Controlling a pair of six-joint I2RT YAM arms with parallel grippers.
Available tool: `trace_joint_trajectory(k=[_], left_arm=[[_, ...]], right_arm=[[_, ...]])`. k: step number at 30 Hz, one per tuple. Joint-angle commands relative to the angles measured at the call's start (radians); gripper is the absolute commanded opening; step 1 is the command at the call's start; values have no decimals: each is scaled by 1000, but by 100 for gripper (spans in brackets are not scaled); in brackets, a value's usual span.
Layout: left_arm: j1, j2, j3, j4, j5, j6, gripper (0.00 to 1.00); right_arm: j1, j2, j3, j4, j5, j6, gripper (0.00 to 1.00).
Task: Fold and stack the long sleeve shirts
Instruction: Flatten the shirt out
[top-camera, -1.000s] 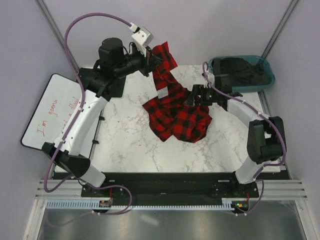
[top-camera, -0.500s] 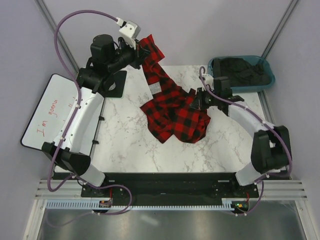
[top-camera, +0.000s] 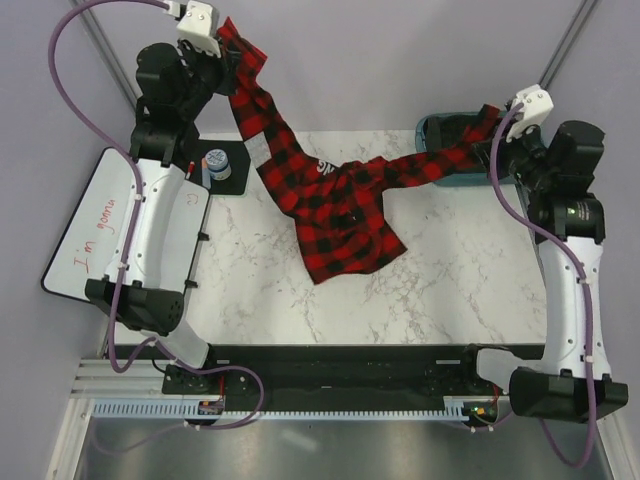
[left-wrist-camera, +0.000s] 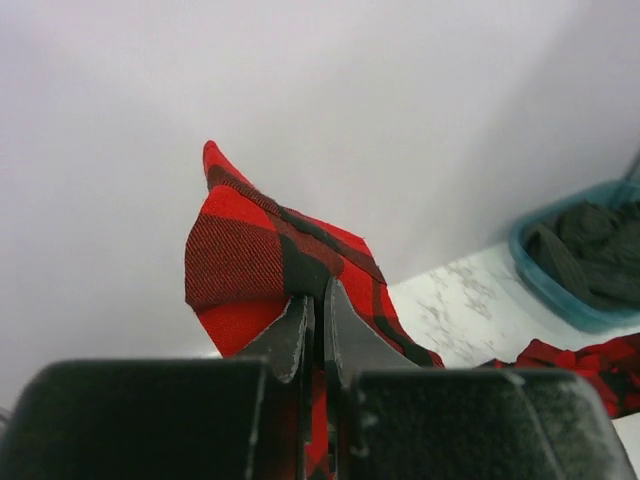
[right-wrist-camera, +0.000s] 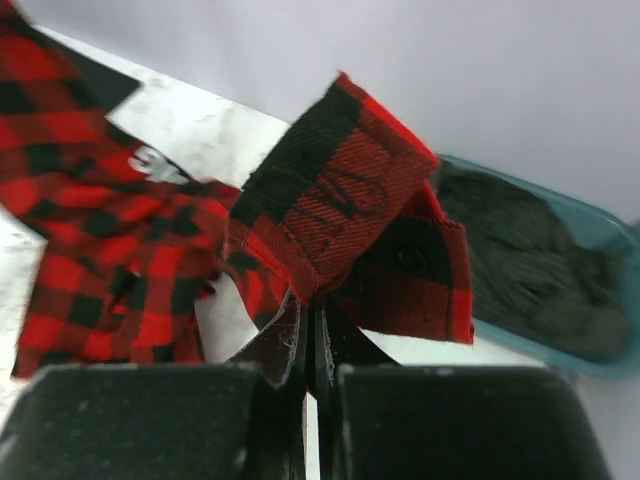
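1. Found the left tool (left-wrist-camera: 318, 300) pressed together on a corner of the flannel shirt (top-camera: 340, 210), held high over the far left corner of the bench (top-camera: 450, 290).
2. Found the right tool (right-wrist-camera: 308, 322) likewise pinching a cuff of the same shirt, raised at the far right, close to the teal bin (right-wrist-camera: 570, 350) (bin loaded with dark garments (right-wrist-camera: 530, 270)).
3. Located the shirt strung between both tools: two bands of cloth sloping down to a bunched, twisted body resting near the middle of the bench.
4. Judged the step in hand as spreading the shirt for folding; no fold made, no stack begun.
5. Flagged slip risk: only a narrow bite of cloth visible in each tool, so further pulling apart could tear a cuff free and drop that side.
6. Flagged snag risk: right band passing over the bin's rim (cannot tell whether touching), so lowering or dragging from here could catch the rim or pull the dark garments out.
7. Flagged sweep risk: small pot (top-camera: 216, 162) standing under the left band beside the left arm; lowering that side could knock it over.
8. Flagged poor lay: setting down with the body twisted would likely trap creases and spoil the fold.
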Motion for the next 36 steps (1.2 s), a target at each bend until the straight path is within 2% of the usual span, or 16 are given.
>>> trace_joint_trajectory(k=[1, 6, 11, 14, 18, 21, 23, 25, 27, 30, 32, 34, 36], left_arm=[[36, -41, 46, 107, -49, 42, 2], [54, -53, 26, 109, -24, 33, 2], [54, -108, -60, 109, -7, 61, 2], [70, -147, -107, 116, -29, 97, 2], [116, -153, -100, 116, -15, 64, 2], [123, -135, -68, 118, 39, 27, 2], [120, -112, -42, 97, 153, -11, 2], [96, -63, 6, 17, 235, -34, 2], [70, -33, 23, -34, 235, -42, 2], [28, -13, -34, -52, 212, -42, 2], [-10, 0, -84, -52, 192, -34, 2], [-57, 20, -98, -68, 162, -15, 2], [-96, 62, -100, -112, 128, -1, 2]], right_arm=[[-76, -115, 29, -62, 60, -121, 0], [-89, -183, 1, -61, 146, -144, 0], [-89, -172, -69, -151, 216, -233, 0], [-96, -215, -176, -169, 264, -335, 0], [-113, -240, -307, -171, 354, -429, 0], [-139, -194, -345, -189, 355, -443, 0], [-142, -133, -338, -200, 345, -428, 0], [-142, -79, -319, -255, 322, -428, 0], [-144, 10, -298, -318, 336, -432, 0], [-222, 101, -298, -370, 353, -461, 0], [-341, 140, -301, -401, 325, -509, 0], [-445, 165, -330, -450, 324, -634, 0], [-495, 174, -365, -462, 351, -744, 0]])
